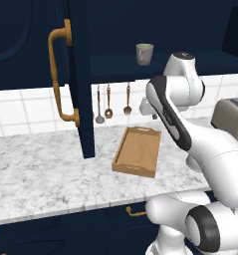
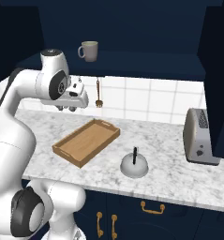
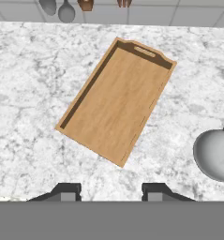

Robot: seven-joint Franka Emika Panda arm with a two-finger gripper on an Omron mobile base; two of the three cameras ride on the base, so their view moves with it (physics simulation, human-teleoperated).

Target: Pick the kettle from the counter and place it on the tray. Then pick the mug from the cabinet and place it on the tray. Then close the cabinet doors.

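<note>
The silver-grey kettle [image 2: 134, 165] with its black handle stands on the marbled counter [image 2: 169, 140], just right of the empty wooden tray [image 2: 86, 141]. In the hand view the kettle [image 3: 215, 154] shows at the right edge, beside the tray [image 3: 117, 101]. My gripper [image 3: 111, 192] hangs high above the counter near the tray's front end, open, with nothing between its fingers. From the right base view the gripper [image 2: 70, 108] sits above the tray's far left side. The grey mug [image 1: 144, 54] stands on the shelf of the open navy cabinet [image 1: 155, 30], also seen as the mug [image 2: 88, 50].
One open cabinet door [image 1: 75, 74] with a brass handle juts out over the counter [image 1: 41, 169] left of the tray [image 1: 138, 151]. The other door [image 2: 219, 70] hangs open at the right, above a silver toaster [image 2: 200, 136]. Utensils [image 1: 109, 102] hang on the tiled wall.
</note>
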